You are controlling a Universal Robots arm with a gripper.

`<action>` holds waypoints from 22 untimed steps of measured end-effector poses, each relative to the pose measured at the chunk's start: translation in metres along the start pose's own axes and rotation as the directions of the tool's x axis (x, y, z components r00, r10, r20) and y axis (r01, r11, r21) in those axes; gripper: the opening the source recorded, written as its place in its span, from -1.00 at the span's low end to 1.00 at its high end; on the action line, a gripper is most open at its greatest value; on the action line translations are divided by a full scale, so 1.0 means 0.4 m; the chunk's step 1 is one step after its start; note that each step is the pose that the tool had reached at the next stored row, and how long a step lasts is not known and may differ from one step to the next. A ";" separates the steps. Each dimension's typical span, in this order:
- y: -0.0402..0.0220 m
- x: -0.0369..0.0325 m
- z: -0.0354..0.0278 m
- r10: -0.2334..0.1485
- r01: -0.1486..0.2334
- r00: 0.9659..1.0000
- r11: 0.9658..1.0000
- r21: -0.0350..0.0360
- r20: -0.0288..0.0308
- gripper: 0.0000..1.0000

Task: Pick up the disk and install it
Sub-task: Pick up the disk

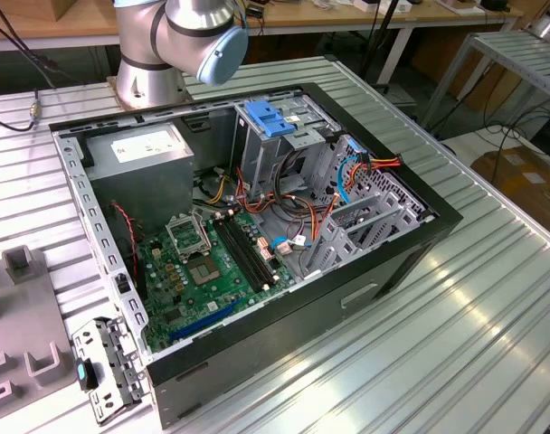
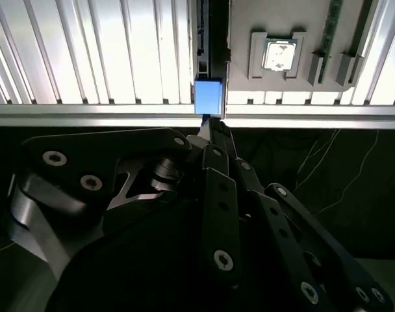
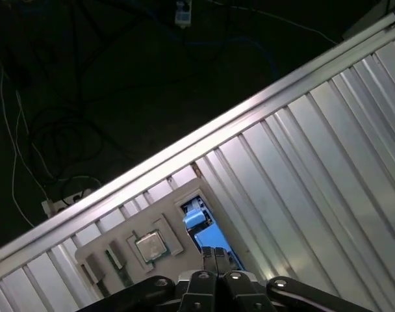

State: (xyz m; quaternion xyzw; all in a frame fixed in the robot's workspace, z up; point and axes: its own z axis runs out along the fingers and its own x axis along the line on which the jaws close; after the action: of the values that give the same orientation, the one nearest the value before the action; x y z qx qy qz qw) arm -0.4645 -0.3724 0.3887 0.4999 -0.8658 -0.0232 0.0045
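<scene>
One disk [image 2: 208, 95], edge-on, blue end showing

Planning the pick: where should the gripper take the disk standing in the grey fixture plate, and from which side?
Likely take the disk by its exposed blue edge, clamping across its two flat faces, straight down from above: it stands edge-up, sunk in the grey fixture plate.
</scene>
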 end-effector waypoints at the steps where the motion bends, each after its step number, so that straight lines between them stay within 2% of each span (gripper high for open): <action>1: 0.000 0.000 0.001 -0.018 0.018 1.000 1.000 0.000 -0.001 -0.79; 3: 0.000 0.000 0.003 -0.061 0.061 0.998 0.998 -0.001 -0.003 -0.79; 4: -0.001 0.000 0.004 -0.079 0.079 0.997 0.997 0.002 -0.002 -0.79; 6: -0.003 -0.002 0.007 -0.091 0.091 0.996 0.996 0.009 0.001 -0.79; 7: -0.005 -0.003 0.011 -0.105 0.105 0.994 0.994 0.012 0.000 -0.77; 8: -0.006 -0.003 0.014 -0.125 0.125 0.992 0.992 0.012 -0.002 -0.66; 9: -0.006 -0.003 0.017 -0.148 0.148 0.989 0.989 0.012 -0.003 -0.53; 11: -0.006 -0.003 0.028 -0.217 0.217 0.976 0.976 0.010 -0.007 -0.29; 14: -0.007 -0.003 0.038 -0.276 0.277 0.961 0.961 0.009 -0.009 0.07; 15: -0.007 -0.002 0.046 -0.299 0.299 0.954 0.954 0.008 -0.010 0.07; 16: -0.007 -0.002 0.050 -0.303 0.303 0.953 0.953 0.008 -0.011 0.20; 20: -0.009 -0.002 0.075 -0.316 0.316 0.949 0.949 0.008 -0.011 0.20; 22: -0.009 -0.002 0.085 -0.335 0.335 0.942 0.942 0.007 -0.012 0.20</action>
State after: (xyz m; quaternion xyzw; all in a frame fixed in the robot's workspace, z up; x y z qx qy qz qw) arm -0.4620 -0.3725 0.3546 0.6400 -0.7682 -0.0171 0.0027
